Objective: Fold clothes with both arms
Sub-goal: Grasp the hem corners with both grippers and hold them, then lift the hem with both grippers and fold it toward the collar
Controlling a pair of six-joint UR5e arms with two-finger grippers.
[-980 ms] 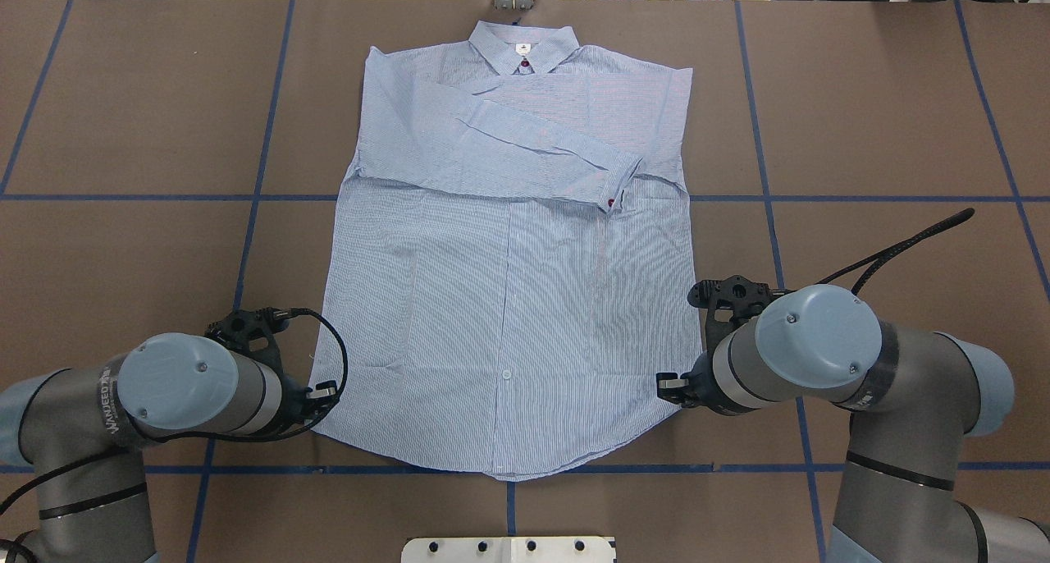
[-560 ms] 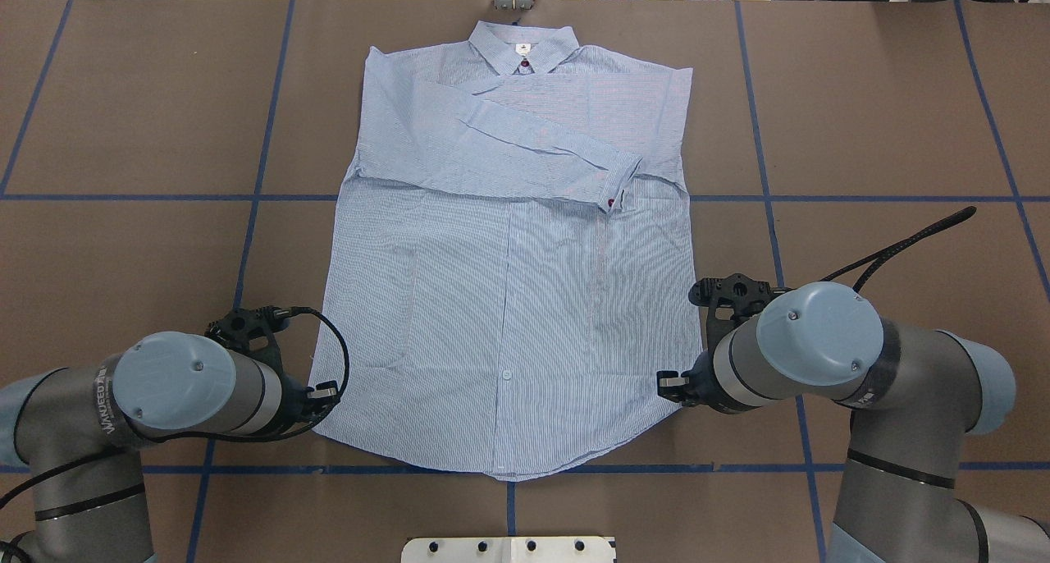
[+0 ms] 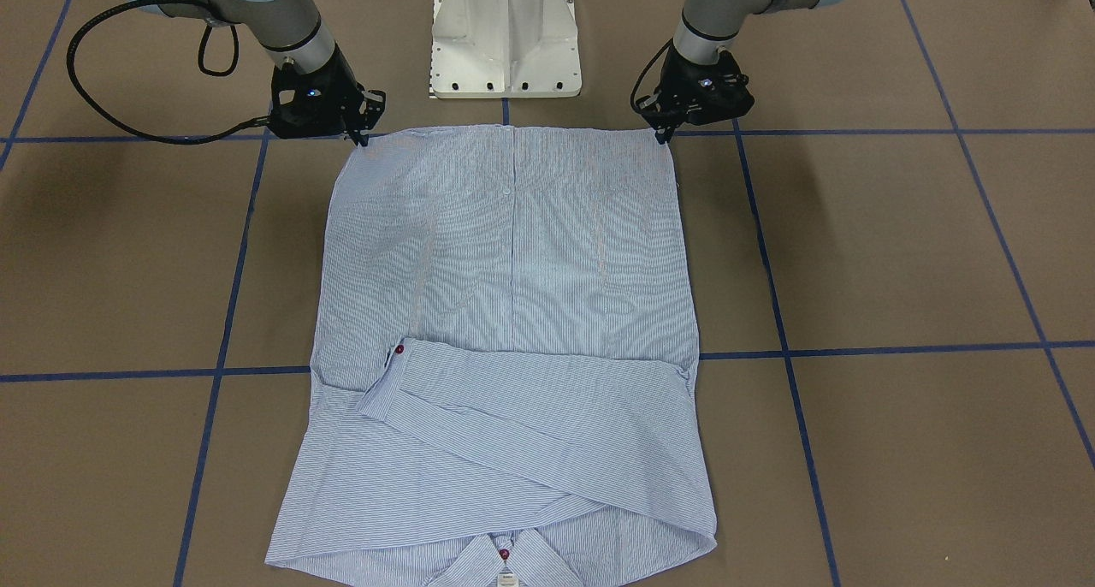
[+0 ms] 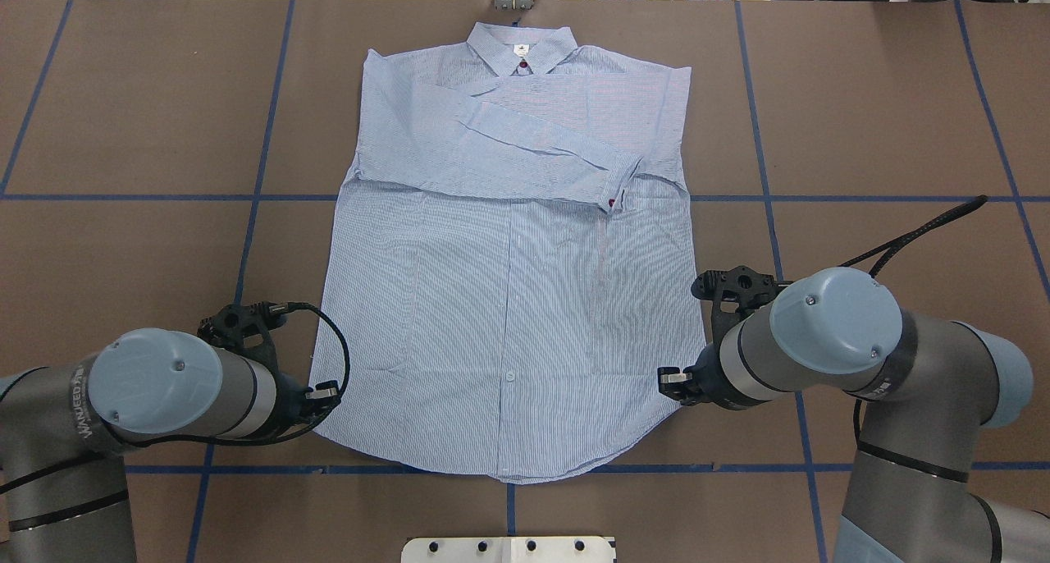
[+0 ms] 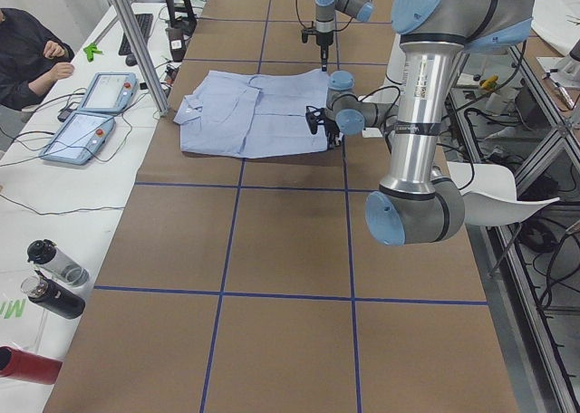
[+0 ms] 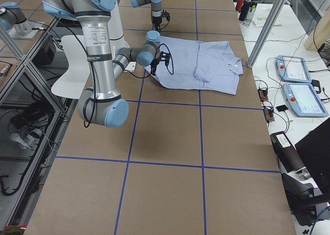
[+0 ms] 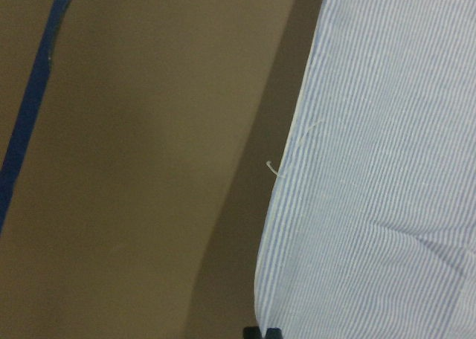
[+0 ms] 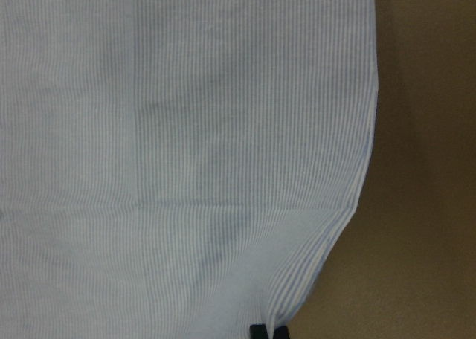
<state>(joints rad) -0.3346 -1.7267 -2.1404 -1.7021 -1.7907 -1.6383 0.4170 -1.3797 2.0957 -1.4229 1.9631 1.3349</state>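
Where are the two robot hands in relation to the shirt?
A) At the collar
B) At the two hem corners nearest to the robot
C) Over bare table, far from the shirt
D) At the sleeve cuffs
B: the left hand and the right hand each sit at a bottom corner of the shirt, while the collar lies at the far end.
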